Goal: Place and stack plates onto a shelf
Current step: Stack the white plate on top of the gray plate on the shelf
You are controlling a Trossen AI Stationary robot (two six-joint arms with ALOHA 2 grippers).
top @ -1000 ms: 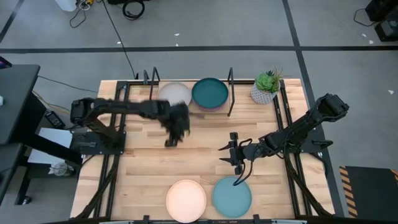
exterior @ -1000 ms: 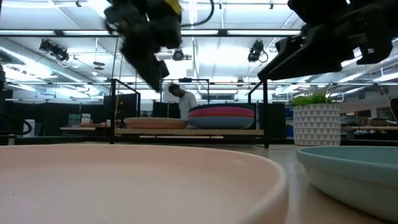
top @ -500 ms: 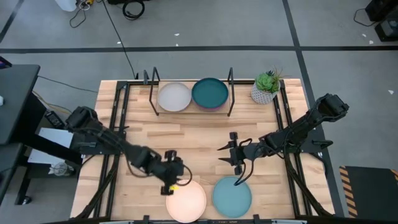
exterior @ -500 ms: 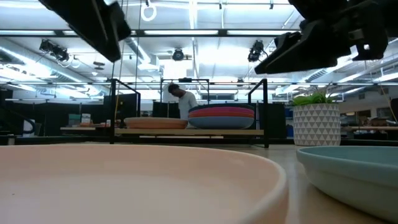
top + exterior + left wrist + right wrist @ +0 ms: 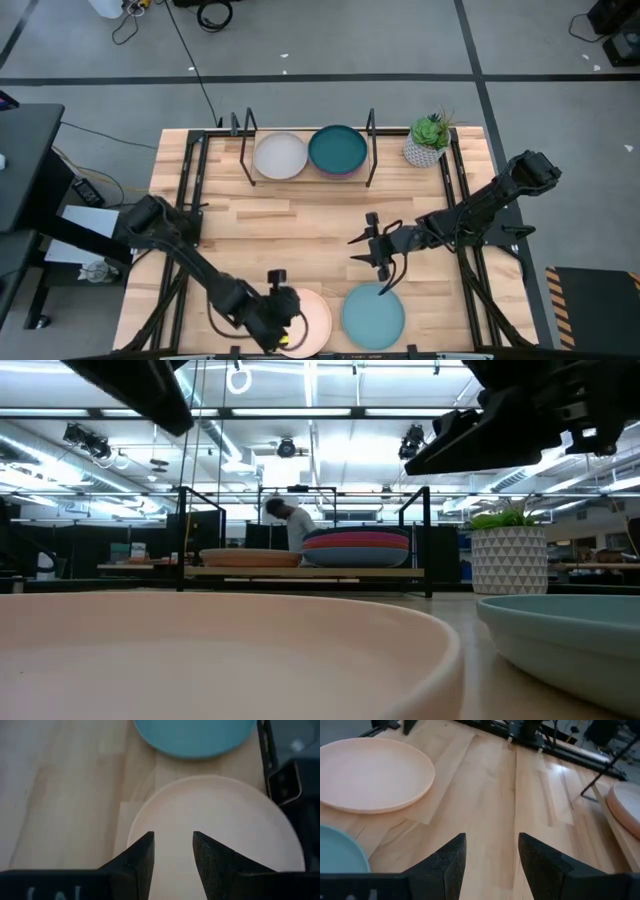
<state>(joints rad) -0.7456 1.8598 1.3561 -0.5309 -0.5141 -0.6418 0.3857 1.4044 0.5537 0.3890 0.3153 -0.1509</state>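
High view first: tabletop of pale wood, with the shelf at the far edge already carrying two piles, a pale plate on top at left and a dark teal plate on top at right. Swung in the last second from beside the shelf, across the middle, down to the near edge: left claw, now well above the left rim of the cream plate. Seen from the left wrist, fingers apart with the cream rim lying between and beyond them, nothing clamped yet. Probably means the approach for the next pick is nearly done, closing on the rim still to come. Right claw hangs mid-tabletop just beyond the light blue plate, fingers apart and empty, barely shifted. Cream plate: round, shallow, matte, sitting flat, just beside the light blue one. Potted plant stands right of the shelf.
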